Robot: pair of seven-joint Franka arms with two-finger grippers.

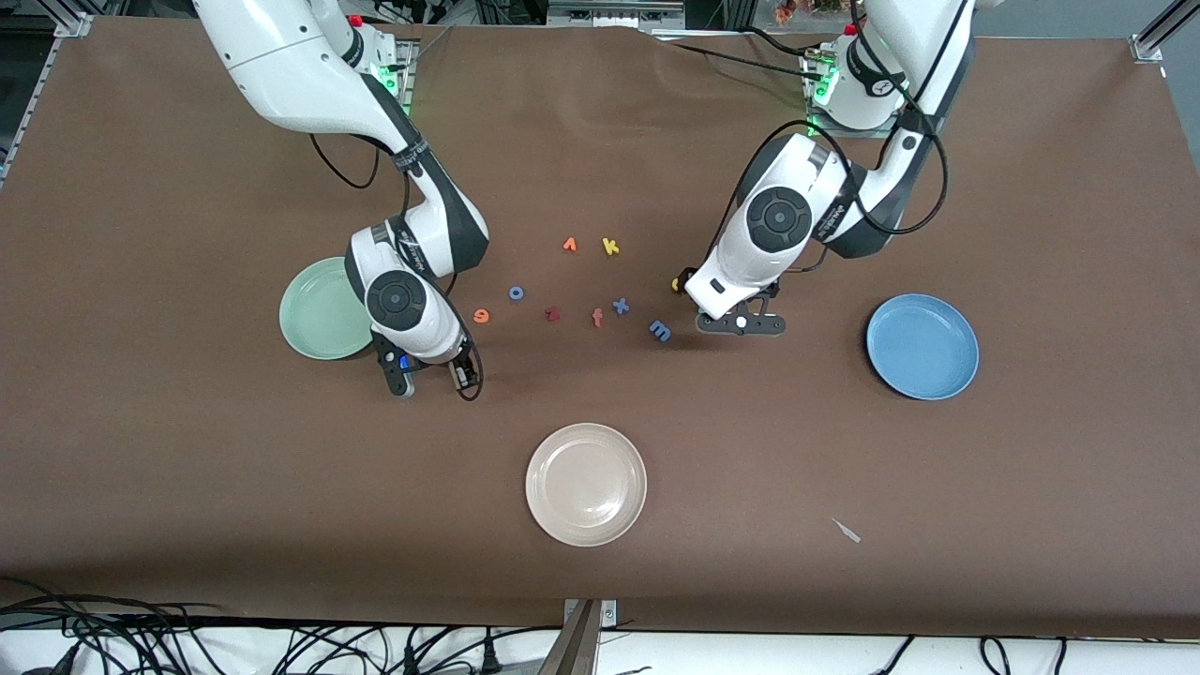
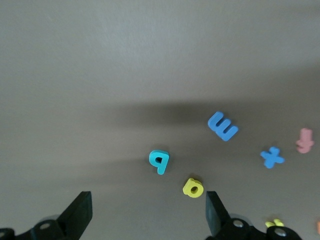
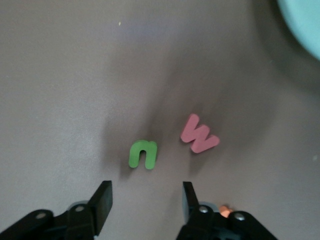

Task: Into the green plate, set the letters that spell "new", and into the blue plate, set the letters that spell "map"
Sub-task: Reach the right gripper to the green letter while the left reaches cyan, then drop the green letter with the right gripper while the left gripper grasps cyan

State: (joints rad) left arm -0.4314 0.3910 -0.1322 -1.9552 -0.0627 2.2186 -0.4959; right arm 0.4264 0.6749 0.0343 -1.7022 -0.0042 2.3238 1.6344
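The green n (image 3: pixel 143 154) and pinkish w (image 3: pixel 199 134) lie side by side on the brown table just ahead of my right gripper (image 3: pixel 145 200), which is open with nothing between its fingers. In the front view that gripper (image 1: pixel 431 375) hangs low beside the green plate (image 1: pixel 319 309) and hides both letters. The orange e (image 1: pixel 481 316) lies nearby. My left gripper (image 2: pixel 147 215) is open over the table, with the teal p (image 2: pixel 159 161) and yellow a (image 2: pixel 193 187) just ahead of it and the blue m (image 2: pixel 222 126) farther on. The blue plate (image 1: pixel 922 346) sits toward the left arm's end.
A cream-white plate (image 1: pixel 586 484) stands nearer the front camera. Spare letters lie mid-table: blue o (image 1: pixel 516 292), a dark red letter (image 1: pixel 552 314), orange f (image 1: pixel 597 318), blue x (image 1: pixel 620 305), yellow k (image 1: pixel 610 247) and another orange letter (image 1: pixel 569 245).
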